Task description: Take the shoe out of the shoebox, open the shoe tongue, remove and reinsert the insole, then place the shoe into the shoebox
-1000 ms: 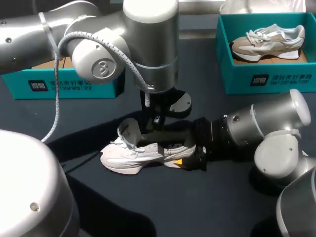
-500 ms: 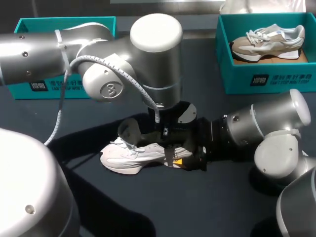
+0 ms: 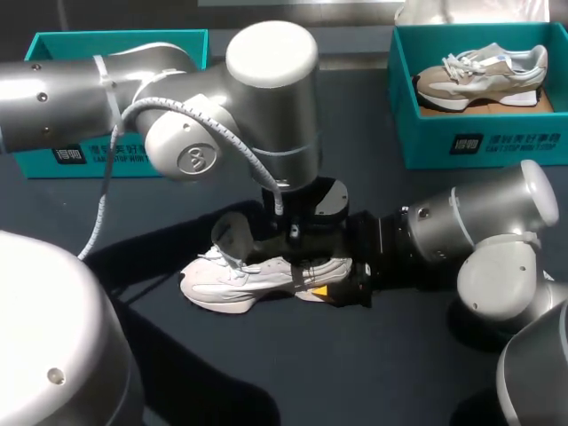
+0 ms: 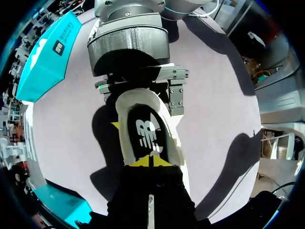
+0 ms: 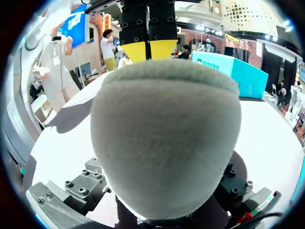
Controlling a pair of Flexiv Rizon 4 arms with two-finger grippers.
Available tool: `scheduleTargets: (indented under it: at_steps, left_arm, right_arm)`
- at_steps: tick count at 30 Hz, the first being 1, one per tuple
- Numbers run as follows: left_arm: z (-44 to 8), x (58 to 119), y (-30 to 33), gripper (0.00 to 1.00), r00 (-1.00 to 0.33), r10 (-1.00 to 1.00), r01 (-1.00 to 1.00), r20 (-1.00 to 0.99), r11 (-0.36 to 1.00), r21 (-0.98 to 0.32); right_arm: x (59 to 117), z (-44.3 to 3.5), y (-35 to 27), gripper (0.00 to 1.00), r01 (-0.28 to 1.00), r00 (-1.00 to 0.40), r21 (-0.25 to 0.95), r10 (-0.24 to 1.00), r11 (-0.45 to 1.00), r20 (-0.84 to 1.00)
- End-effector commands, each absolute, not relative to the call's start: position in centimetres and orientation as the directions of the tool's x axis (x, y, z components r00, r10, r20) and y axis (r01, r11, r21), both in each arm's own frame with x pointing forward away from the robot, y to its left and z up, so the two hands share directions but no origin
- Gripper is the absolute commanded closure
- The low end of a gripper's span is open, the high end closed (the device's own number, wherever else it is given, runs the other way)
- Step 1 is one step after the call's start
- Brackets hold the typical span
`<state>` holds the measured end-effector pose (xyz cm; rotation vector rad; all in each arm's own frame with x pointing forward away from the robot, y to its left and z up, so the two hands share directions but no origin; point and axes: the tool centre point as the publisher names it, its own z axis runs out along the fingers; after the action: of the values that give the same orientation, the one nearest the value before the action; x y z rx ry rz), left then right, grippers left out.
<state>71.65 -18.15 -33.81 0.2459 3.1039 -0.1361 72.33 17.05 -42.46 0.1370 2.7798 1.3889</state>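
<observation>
— What will you find on the shoe (image 3: 232, 282), lower middle?
— Smooth white upper. Its heel (image 5: 164, 138) looks fuzzy, like grey suede, and the insole (image 4: 147, 133) is matt and cloth-faced.
— And around it?
— You have satin silver metal on the left arm (image 3: 53, 89), a matt dark worktop (image 3: 355, 373), and a teal cardboard shoebox (image 3: 426, 133) upper right.

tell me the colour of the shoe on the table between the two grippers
White, with light grey touches. The shoe shows best in the head view.

The dark matte table (image 3: 373, 373) carries a white lace-up sneaker (image 3: 240, 280) lying near its middle. At the far edge an open teal cardboard shoebox (image 3: 53, 155) sits on the left, and a second teal cardboard shoebox (image 3: 497, 142) on the right.
</observation>
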Motion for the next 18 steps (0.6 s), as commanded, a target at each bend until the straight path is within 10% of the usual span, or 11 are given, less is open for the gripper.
scheduleTargets:
  at_steps: [1, 18]
  left_arm:
    - [-35.6, 71.5, -17.7, 1.00, -0.990, 0.135, 0.140, -0.045, 0.983, -0.123]
    - [-37.9, 69.4, -17.3, 1.00, -0.993, 0.117, 0.114, 0.023, 0.986, -0.125]
  right_arm:
    - [72.4, -42.7, 17.3, 1.00, 0.066, -0.995, 0.796, 0.095, 0.601, 0.011]
    - [72.4, -42.7, 17.3, 1.00, 0.066, -0.995, 0.796, 0.095, 0.601, 0.011]
